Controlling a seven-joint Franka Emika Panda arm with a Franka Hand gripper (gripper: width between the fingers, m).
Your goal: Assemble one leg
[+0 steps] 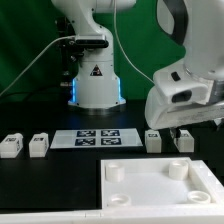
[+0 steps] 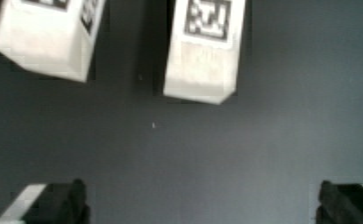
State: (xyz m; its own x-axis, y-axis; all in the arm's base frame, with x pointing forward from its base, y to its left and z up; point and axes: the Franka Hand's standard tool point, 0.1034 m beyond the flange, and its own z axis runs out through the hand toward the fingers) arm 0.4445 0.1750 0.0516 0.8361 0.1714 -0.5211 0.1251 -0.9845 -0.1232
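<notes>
Several white legs lie on the dark table. Two lie at the exterior view's left [image 1: 10, 146] [image 1: 38, 144] and two at its right [image 1: 153, 140] [image 1: 183, 141]. My gripper [image 1: 183, 126] hangs just above the right pair. In the wrist view my gripper [image 2: 203, 205] is open and empty, its dark fingertips [image 2: 53, 200] wide apart. Two tagged legs [image 2: 50, 40] [image 2: 204, 50] lie side by side beyond the fingers, untouched. The large flat white square piece [image 1: 150, 195] with round corner sockets lies at the front.
The marker board [image 1: 95, 137] lies between the two pairs of legs. The robot base [image 1: 96, 85] stands behind it with cables at its side. A green backdrop closes the rear.
</notes>
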